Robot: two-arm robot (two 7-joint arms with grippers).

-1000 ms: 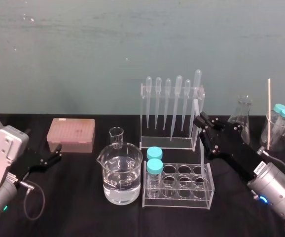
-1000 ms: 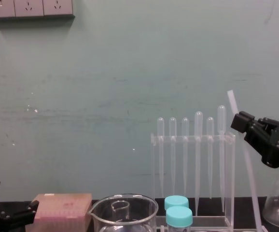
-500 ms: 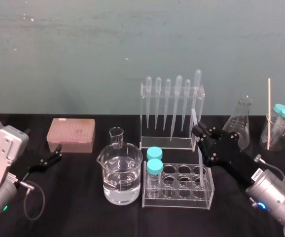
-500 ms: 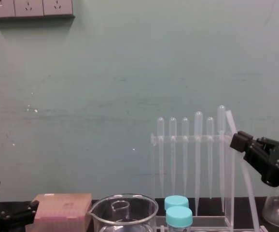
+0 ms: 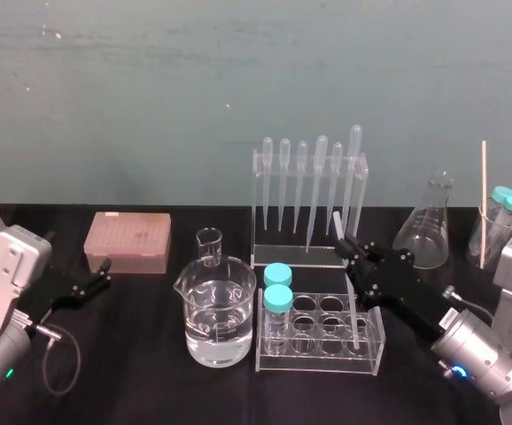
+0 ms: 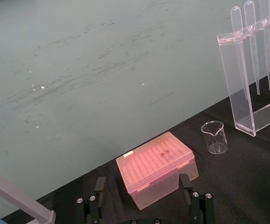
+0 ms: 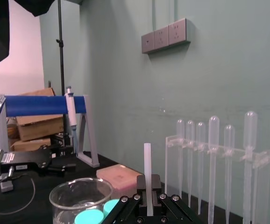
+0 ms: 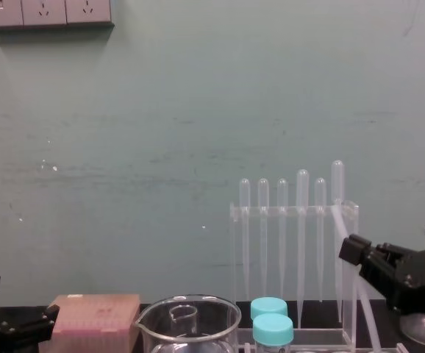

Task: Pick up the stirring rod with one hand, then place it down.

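The stirring rod is a thin translucent-white stick, nearly upright and slightly tilted. My right gripper is shut on its upper part. The rod's lower end reaches down into the right side of the clear test tube rack. From the chest, the rod slants down from the right gripper, in front of the pipette stand. At the right wrist the rod rises straight from between the fingers. My left gripper rests open on the table at the far left, its fingers apart around nothing.
A large beaker of water and a small beaker stand left of the rack. Two teal-capped tubes sit in the rack. Behind are the pipette stand, a conical flask, a beaker of capped tubes and a pink tip box.
My right gripper has come down and toward the left with the rod, bringing its lower end into the test tube rack. The left arm has stayed still.
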